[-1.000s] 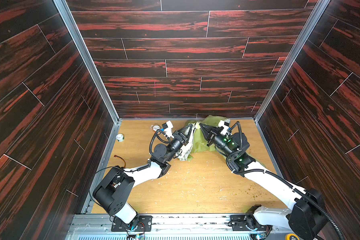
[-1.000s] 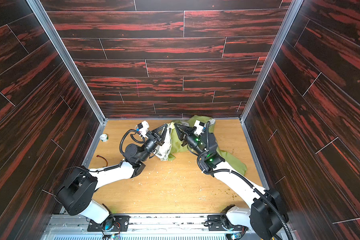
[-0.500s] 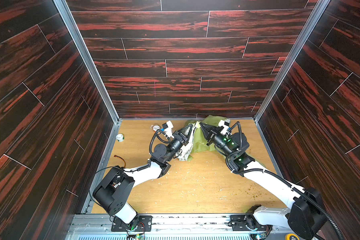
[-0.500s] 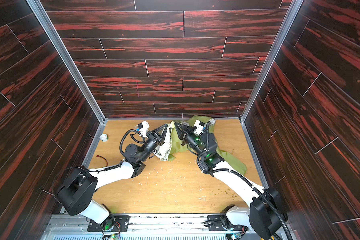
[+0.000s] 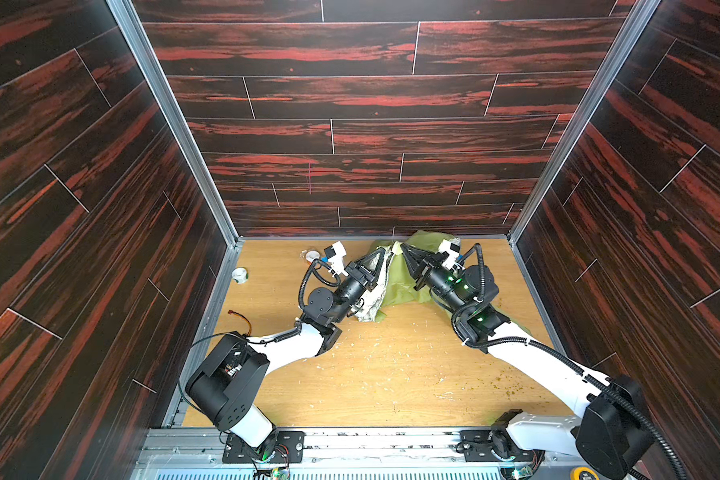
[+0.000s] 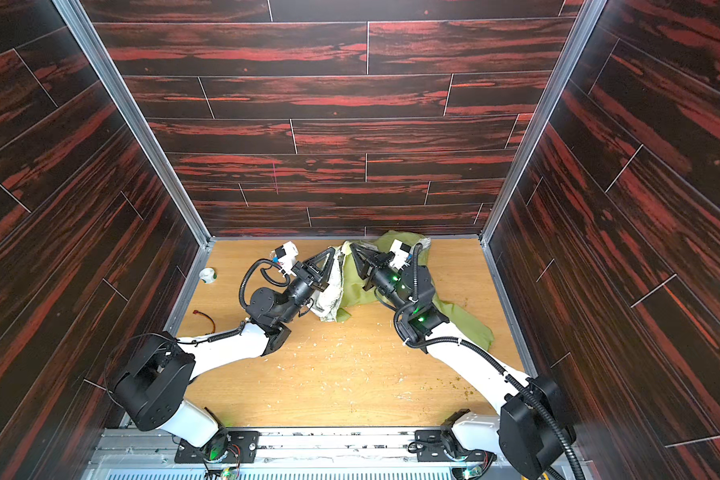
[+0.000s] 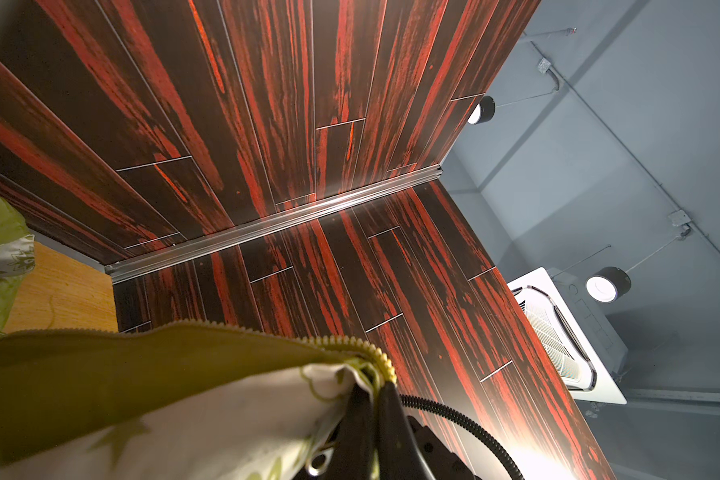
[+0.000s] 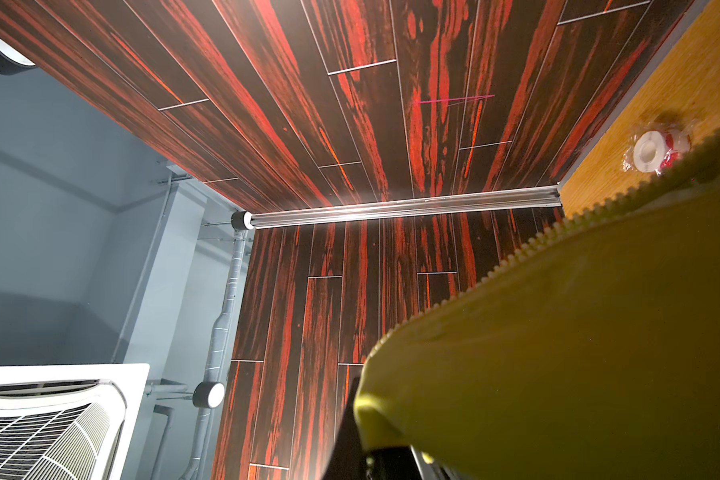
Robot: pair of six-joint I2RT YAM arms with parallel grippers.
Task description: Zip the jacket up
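The jacket [image 5: 400, 284] lies at the far end of the table [image 5: 371, 374], at about 12 to 1 o'clock of the tabletop in both top views. Its green cloth is drawn up into a peak between the two arms. The pale lining [image 5: 368, 305] hangs on the left arm's side, and a green flap runs out under the right arm toward 3 o'clock.

The left gripper [image 5: 383, 251] is raised at the peak with its jaws closed on the jacket's edge. The left wrist view shows the zipper teeth [image 7: 375, 353] and printed lining bunched right at the black fingers [image 7: 385, 428]. The right gripper [image 5: 405, 247] stands just beside it at its 3 o'clock, tips nearly meeting, and its jaws are likewise closed on green cloth. In the right wrist view the fabric drapes over the fingers, with a bare row of teeth along its edge.

Against a second ago almost nothing differs: both arms, both grippers and the jacket's folds sit in the same places.

A wrapped tape roll [image 5: 310, 255] lies at 11 o'clock near the far wall, a round white thing [image 5: 239, 274] at 10 o'clock by the left edge, and a thin red-and-black cable [image 5: 242, 318] at 9 o'clock — all apart from the jacket.
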